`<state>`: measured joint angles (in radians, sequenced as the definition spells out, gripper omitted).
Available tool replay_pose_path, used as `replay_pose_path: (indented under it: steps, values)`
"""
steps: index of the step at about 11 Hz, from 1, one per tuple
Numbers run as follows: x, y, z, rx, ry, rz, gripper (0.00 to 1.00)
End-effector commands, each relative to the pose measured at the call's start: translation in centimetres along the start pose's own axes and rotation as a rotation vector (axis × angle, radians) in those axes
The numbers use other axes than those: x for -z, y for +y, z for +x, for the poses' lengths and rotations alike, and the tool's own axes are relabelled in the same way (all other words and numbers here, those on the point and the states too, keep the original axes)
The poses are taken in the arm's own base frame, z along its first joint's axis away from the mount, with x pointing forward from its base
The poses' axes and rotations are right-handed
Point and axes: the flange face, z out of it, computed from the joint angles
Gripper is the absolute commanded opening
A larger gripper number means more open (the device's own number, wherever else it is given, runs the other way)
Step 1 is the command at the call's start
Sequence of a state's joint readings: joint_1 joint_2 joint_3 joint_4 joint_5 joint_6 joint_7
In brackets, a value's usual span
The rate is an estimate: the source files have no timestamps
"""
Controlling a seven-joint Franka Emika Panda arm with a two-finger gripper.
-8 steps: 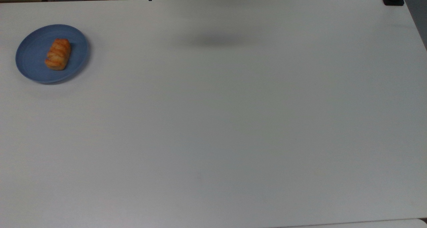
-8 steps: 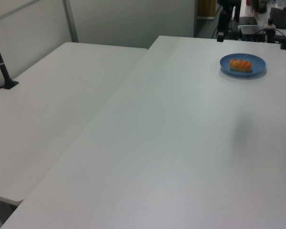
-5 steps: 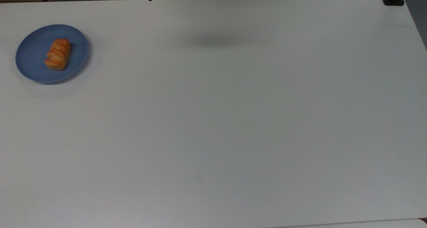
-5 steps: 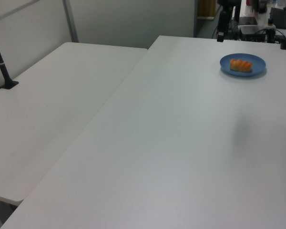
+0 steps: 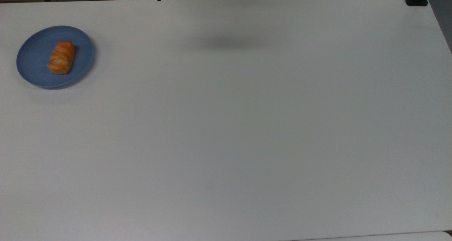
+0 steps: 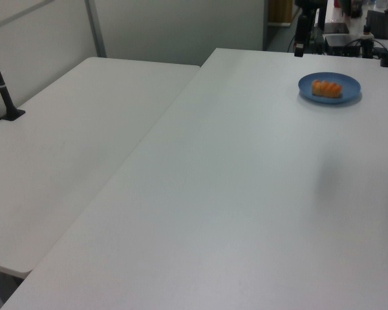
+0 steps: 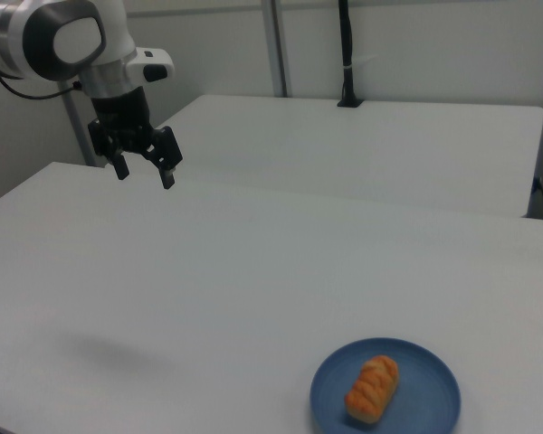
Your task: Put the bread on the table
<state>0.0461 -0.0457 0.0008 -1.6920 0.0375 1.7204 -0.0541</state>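
Bread (image 7: 373,389) sits on blue plate (image 7: 434,398), far corner of tabletop (image 5: 226,128). Claw (image 7: 145,172) spread wide, empty, high up, well apart from it. Risk: plate rim blocks a low approach; a nudge could slide the plate. Path otherwise bare; black post (image 7: 346,54) stands behind.

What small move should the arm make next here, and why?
Probably carry the open pincer across and down toward the bread: it hangs high above the table, well away from the blue plate where the bread lies ungrasped.
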Motion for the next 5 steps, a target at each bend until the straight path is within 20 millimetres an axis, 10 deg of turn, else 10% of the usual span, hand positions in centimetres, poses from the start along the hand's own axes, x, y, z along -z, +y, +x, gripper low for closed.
replay_pose_path:
  steps: [1,5]
  values:
    - [-0.04,-0.03,-0.54,0.01,-0.017,-0.001,1.0]
    - [-0.22,0.31,-0.45,-0.012,-0.022,-0.001,1.0]
